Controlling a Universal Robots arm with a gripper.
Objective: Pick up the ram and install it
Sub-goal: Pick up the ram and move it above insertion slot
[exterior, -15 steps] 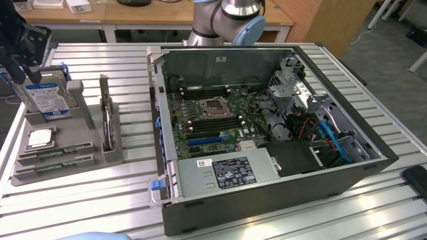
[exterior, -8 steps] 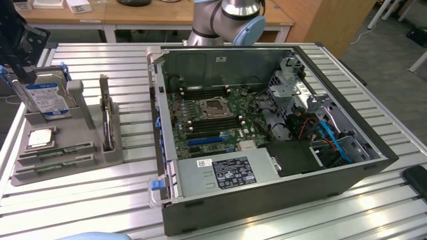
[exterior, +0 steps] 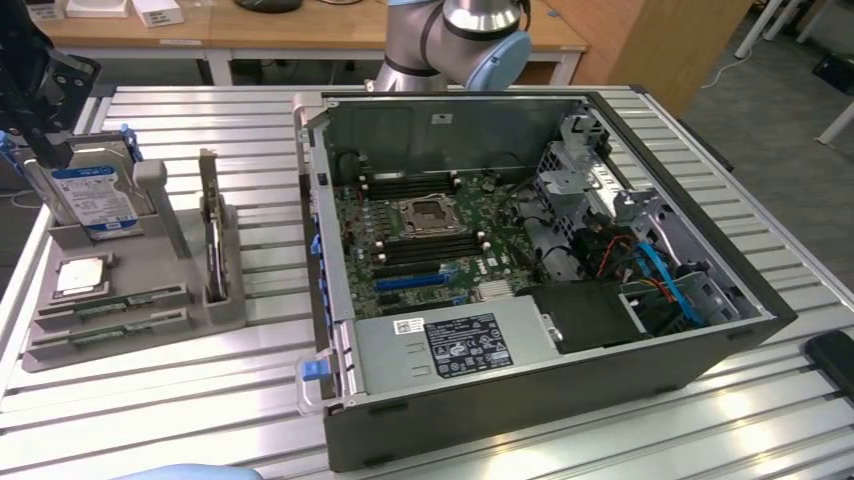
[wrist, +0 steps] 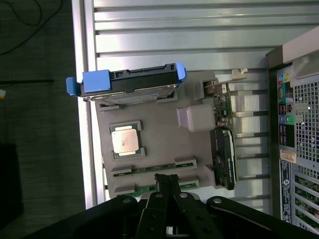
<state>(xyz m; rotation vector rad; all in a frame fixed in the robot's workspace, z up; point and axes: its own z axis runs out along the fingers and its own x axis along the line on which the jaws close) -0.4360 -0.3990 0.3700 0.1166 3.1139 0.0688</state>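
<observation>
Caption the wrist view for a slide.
Gripper shut above the ram in its gray holder, which also carries a CPU, hard drive and expansion card.

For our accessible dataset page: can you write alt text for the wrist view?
The gripper is shut above the ram, a green stick seated in a grey holder. The holder also carries a second stick, a processor, a blue-bracketed hard drive and a dark expansion card, beside a computer case.
</observation>
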